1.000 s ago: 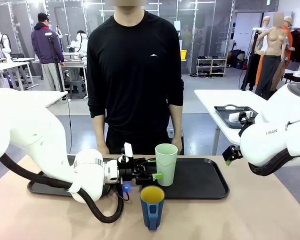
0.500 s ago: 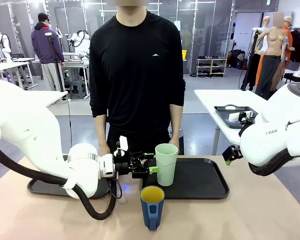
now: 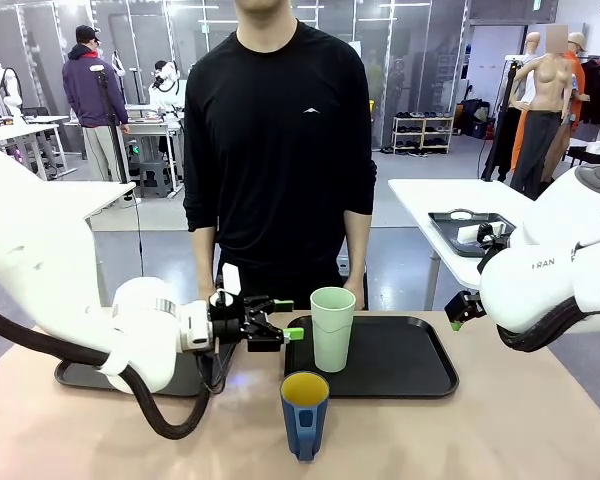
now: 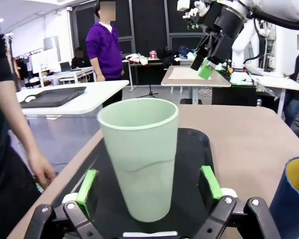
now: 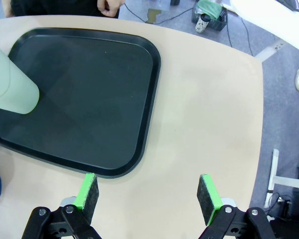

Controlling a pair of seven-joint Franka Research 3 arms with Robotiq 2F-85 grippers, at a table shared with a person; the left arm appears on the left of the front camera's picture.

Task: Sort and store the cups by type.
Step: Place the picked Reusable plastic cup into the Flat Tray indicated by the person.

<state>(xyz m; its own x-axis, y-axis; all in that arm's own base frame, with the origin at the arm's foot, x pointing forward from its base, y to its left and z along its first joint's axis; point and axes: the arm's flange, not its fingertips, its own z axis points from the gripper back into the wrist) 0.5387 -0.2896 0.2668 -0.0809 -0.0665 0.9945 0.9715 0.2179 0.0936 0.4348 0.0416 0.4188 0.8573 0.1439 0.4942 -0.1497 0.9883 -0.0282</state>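
Now the left claw (image 3: 283, 320) has backed off, wide open, leaving the mint tumbler (image 3: 332, 328) standing on the tray (image 3: 405, 365), apparently stored.

The left gripper (image 3: 286, 320), black with green pads, drew back toward 9 o'clock in the front view, away from the tall pale mint-green plastic tumbler (image 3: 332, 330), and rose a little. A second before, its fingers (image 3: 292, 334) reached alongside the tumbler's lower wall. Now their tips stood just clear of it, jaws spread. The person (image 3: 280, 150) edged slightly toward 3 o'clock.
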